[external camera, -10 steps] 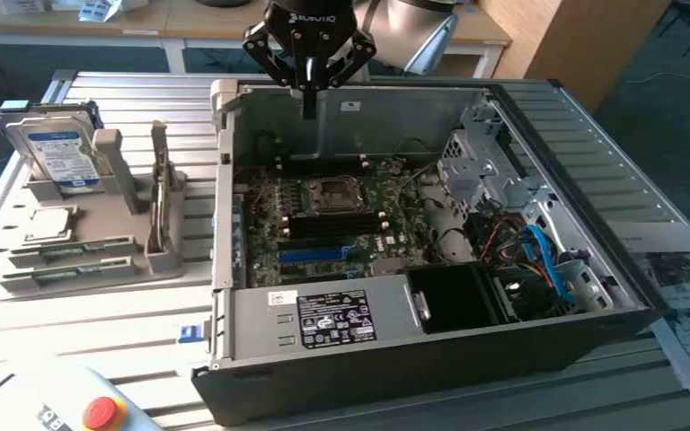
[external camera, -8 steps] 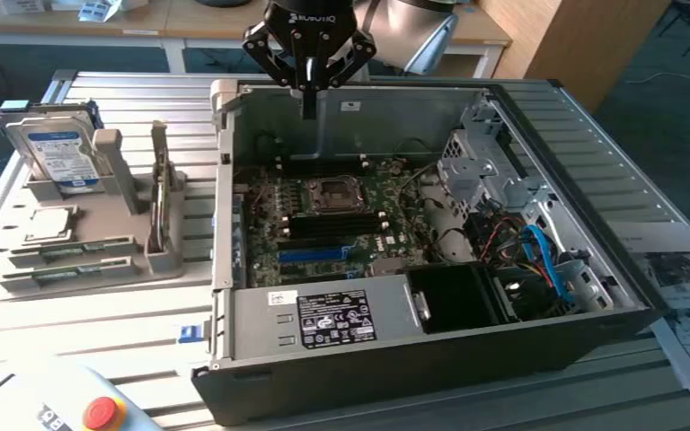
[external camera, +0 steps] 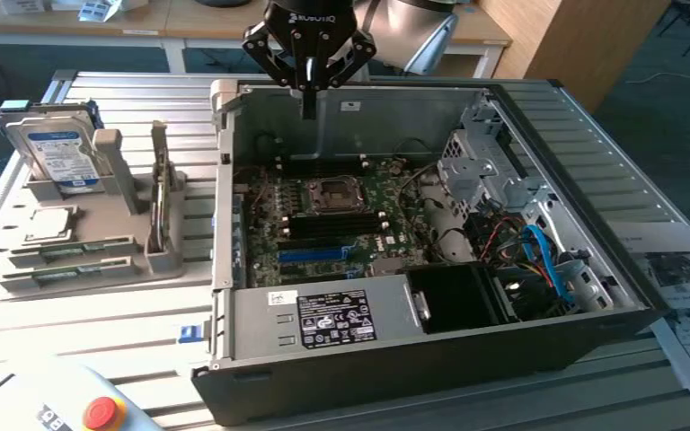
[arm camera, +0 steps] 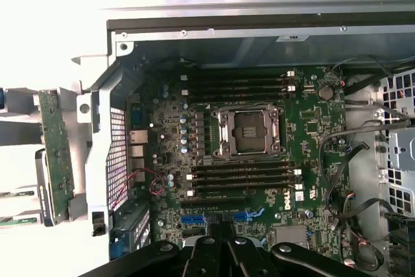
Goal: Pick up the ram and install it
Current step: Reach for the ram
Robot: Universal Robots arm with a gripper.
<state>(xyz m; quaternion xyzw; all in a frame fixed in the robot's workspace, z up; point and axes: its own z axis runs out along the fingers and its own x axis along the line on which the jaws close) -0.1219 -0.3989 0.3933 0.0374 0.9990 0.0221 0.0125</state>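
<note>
One gripper (external camera: pixel 309 106), fingers pinched together, holding nothing, above one open computer (external camera: pixel 417 364). Two ram (external camera: pixel 159 180) sticks upright in stand (external camera: pixel 141 265), near one hard drive (external camera: pixel 60 153).

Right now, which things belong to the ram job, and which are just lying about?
Job: long green ram sticks; open black computer case; black memory slots.
Lying about: boxy blue-labelled hard drive; square silver processor chip; red stop button; printed papers.
</note>
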